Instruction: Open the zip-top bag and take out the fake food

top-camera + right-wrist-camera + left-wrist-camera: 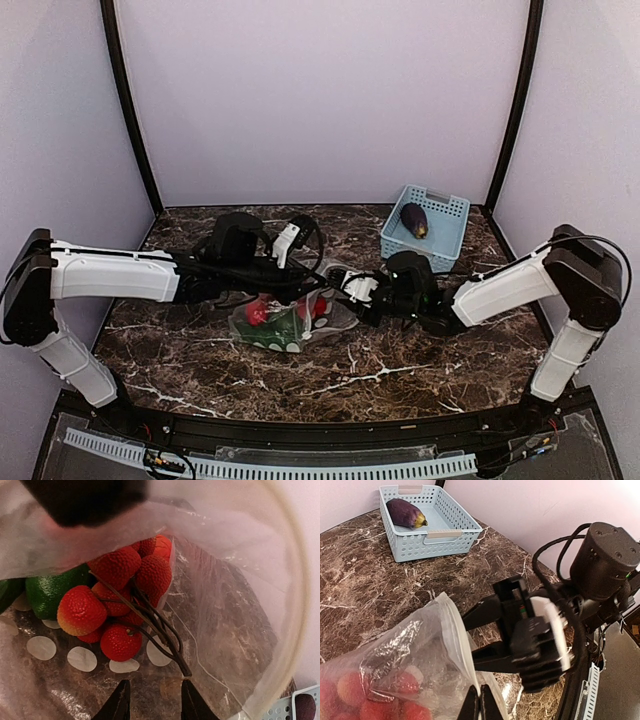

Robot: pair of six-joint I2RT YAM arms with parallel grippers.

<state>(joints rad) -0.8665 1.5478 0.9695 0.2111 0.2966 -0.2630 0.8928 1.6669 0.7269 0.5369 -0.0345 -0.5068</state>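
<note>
The zip-top bag [290, 322] lies mid-table, its mouth lifted and facing right. My left gripper [481, 700] is shut on the bag's upper rim [454, 625] and holds it up. My right gripper [152, 700] reaches inside the mouth, jaws open with a moderate gap. The dark stem [167, 642] of the red ball cluster [120, 585] ends right at the tip of its right finger. A green piece [50, 590] lies left of the cluster inside the bag. The dark purple eggplant [414, 220] lies in the basket.
A light-blue slotted basket [447, 212] stands at the back right, close behind the right arm. The marble table ends at pale walls on three sides. The two arms meet over the bag.
</note>
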